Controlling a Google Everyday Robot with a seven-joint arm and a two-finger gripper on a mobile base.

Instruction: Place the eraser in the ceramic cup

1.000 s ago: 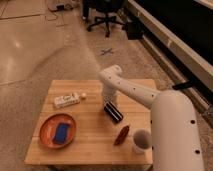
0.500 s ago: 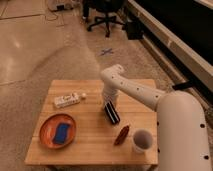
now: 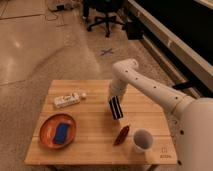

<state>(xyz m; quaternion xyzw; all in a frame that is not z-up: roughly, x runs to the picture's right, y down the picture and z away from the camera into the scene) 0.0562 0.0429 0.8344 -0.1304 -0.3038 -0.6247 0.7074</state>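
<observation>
At the near right of the tabletop (image 3: 90,147) the cup (image 3: 142,140) stood upright, nothing showing in its dark inside, just where it had stood a second before; the red piece (image 3: 121,135) lay just left of it, likewise unmoved; the plate (image 3: 42,127) with its blue block (image 3: 61,132) sat well apart at the near left. Beyond the red piece, over the middle of the tabletop, the eraser (image 3: 115,108) had drifted a little to the right and away, measured against those fixed things, and the hand (image 3: 115,96) had gone with it; the shift was slight, yet it was the only one on the tabletop. The hand was clamped on the eraser's upper end. I judged from this that the grasp was made and the carry barely begun; the eraser was not yet over the cup, the red piece lay between the two, and the swing to the near right and the lowering were all to come.

The eraser showed as a long, narrow black block, tilted, its lower end leaning toward the cup; thin pale stripes ran along its length; whether it had cleared the tabletop I could not tell; it looked longer than the cup was tall, so I expected it would stand out above the rim once in.
</observation>
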